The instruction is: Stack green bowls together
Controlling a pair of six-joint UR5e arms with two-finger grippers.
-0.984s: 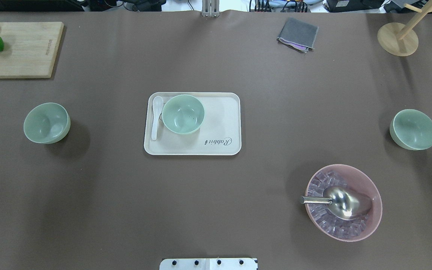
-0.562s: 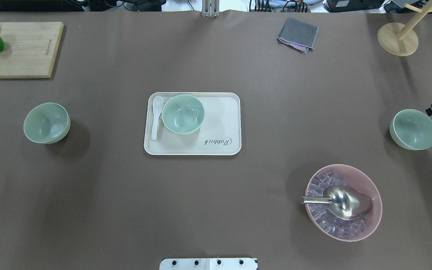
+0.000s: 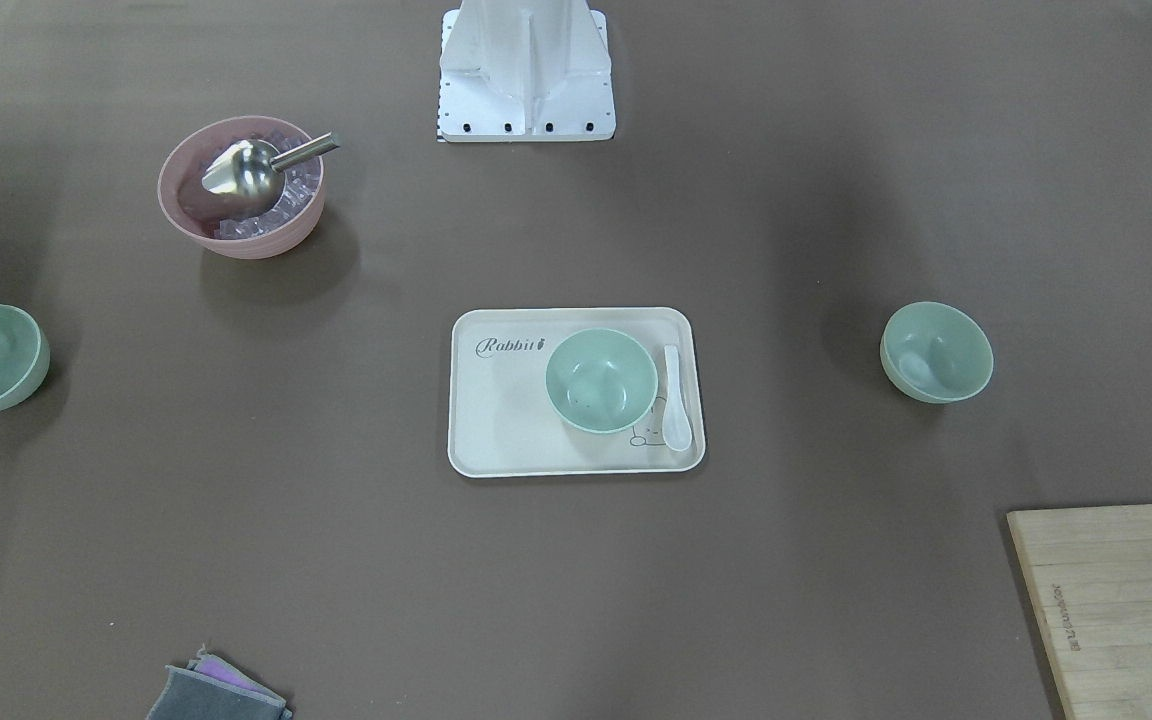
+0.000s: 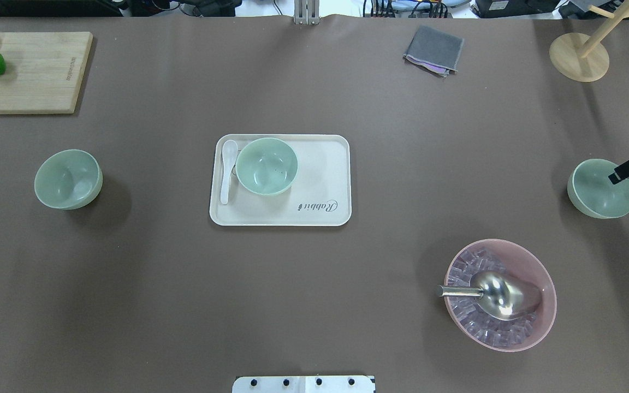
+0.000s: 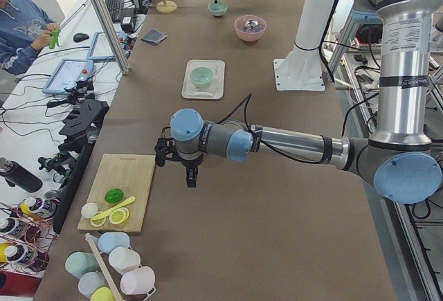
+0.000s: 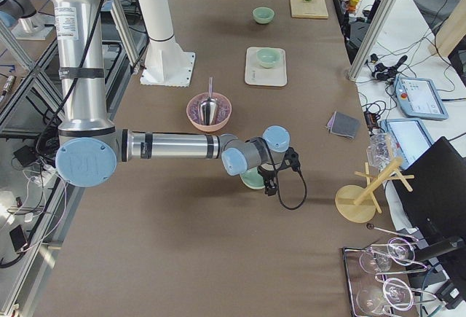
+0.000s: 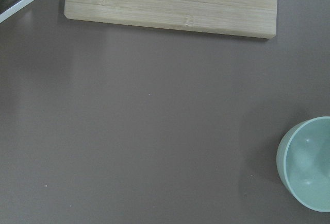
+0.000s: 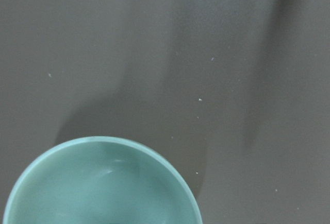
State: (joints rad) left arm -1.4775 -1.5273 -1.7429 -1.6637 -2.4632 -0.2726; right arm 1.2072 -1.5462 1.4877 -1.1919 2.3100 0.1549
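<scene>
Three pale green bowls stand apart, upright and empty. One [image 4: 67,179] is at the left. One [image 4: 266,166] stands on the cream tray [image 4: 325,164] beside a white spoon [image 4: 227,169]. One [image 4: 601,188] is at the right. My right gripper [image 4: 627,143] comes in from the right edge above the right bowl, its two black fingertips apart and empty. The right wrist view shows that bowl [image 8: 103,183] just below. My left gripper [image 5: 192,176] hovers between the cutting board and the left bowl [image 7: 308,163]; I cannot tell if it is open.
A pink bowl [image 4: 500,295] with ice cubes and a metal scoop [image 4: 497,295] stands front right. A wooden cutting board [image 4: 30,71] with lime and lemon is back left. A grey cloth [image 4: 433,50] and a wooden stand [image 4: 579,57] are at the back.
My right gripper has moved in from the right edge until one fingertip is over the right bowl, and another black part of the gripper has come into view. The bowls have not moved.
</scene>
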